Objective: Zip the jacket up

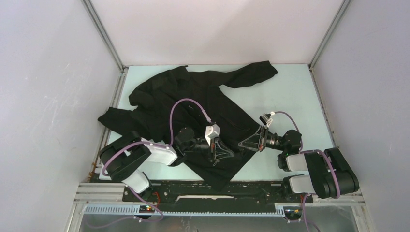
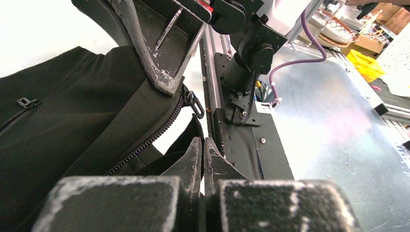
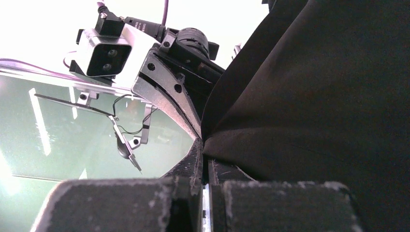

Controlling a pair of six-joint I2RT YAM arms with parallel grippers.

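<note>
The jacket point(image 1: 193, 96) lies on the pale table point(image 1: 290, 92), with its front edge lifted up by my claws and its bottom edge close to me. I think I am at the very start of the zipping: both my claws have come together at the bottom of the front opening. My left claw point(image 2: 203, 145) has its fingers pressed tight, and a bit of the black hem seems to be caught between them. My right claw point(image 3: 203, 147) is squeezed together too, with a fold of the black cloth pinched in it. Its tip sits just beside the little zip pull point(image 2: 194, 104), which hangs loose at the low end of the zip teeth point(image 2: 145, 137). I cannot tell if the two sides of the zip are joined yet. Next, I think one claw must hold the hem down flat and the other must grab that tiny pull and slide it up toward the collar. Both my arms are stretched out low over the table and bent in toward each other, so my claws almost meet in the middle.
</note>
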